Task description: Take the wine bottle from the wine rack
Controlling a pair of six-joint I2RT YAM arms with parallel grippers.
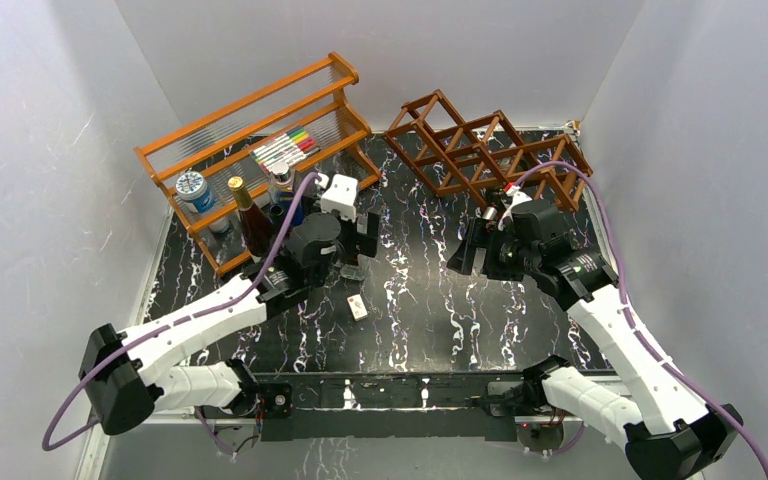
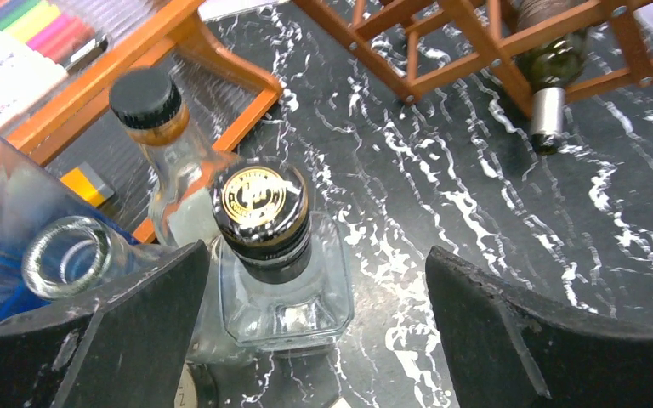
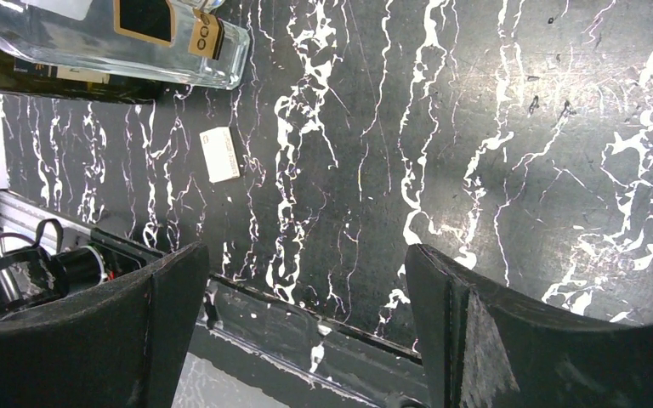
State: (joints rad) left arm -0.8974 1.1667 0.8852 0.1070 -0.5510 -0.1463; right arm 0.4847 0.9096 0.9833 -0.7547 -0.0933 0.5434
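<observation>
Left pincer [image 2: 316,259] spread, a clear bottle [image 2: 282,272] upright between its fingers [image 2: 119,331] (not pinched); wine bottle [image 2: 557,64] in wine rack [image 2: 455,75] ahead-right. Right pincer [image 3: 306,255] likewise spread.

Left wrist: wine bottle [image 2: 549,110] shows only neck and shoulder, the rest cut by the top edge and crossed by rack [image 2: 476,51] slats. The rack is also clipped at the top, a left end effector [image 2: 315,255] finger covers the lower part of the open-mouthed bottle [image 2: 68,255] and a corner of the gold-capped bottle [image 2: 276,255], and the markers [image 2: 17,51] run off the top-left corner. Top view: wine bottle mostly behind the right arm [image 1: 535,240], can't tell how it sits in its cell; right wrist: glass bottle [image 3: 119,38] cut by the top edge, can't tell which one, and print on the white box [image 3: 220,154] too small to read.
</observation>
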